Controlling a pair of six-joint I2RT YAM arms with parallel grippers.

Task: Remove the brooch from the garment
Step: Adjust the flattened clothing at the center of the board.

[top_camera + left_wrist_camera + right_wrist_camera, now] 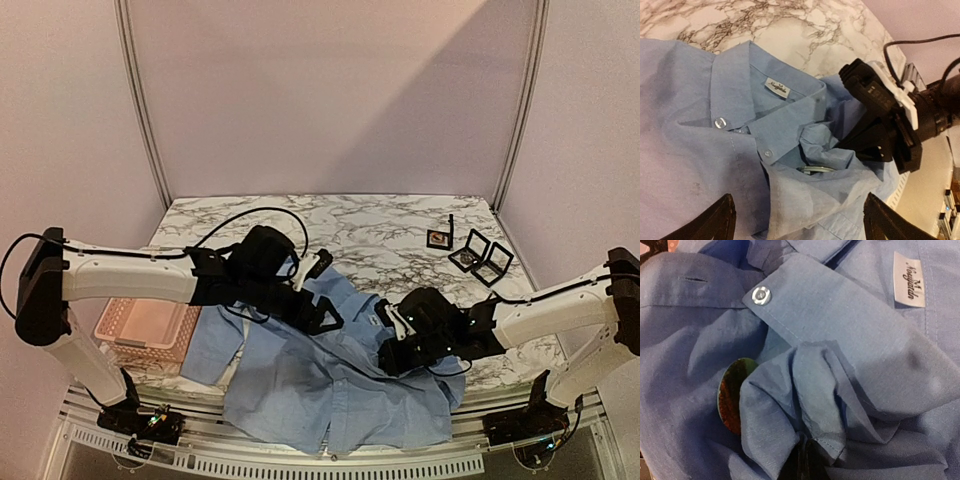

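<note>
The garment (330, 385), a light blue shirt, is spread across the lower centre of the top view on the marble worktop (380, 225), with its lower part draped over the near edge. A pink basket (145, 335) is seen at the lower left, and 3 small boxes (478, 255) at the upper right. The left gripper (799, 212) is poised over the collar, its 2 fingers (722, 220) set wide apart at the bottom corners of its own view. The right gripper (802, 462) is closed, and a bunched fold of the garment is pinched in it at the bottom centre of its own view. The brooch (731, 397), a round dark disc with a greenish rim, is seen at the left centre of that view, against the fabric and partly covered by the pinched fold. A white label (909, 280) is seen at the upper right.
</note>
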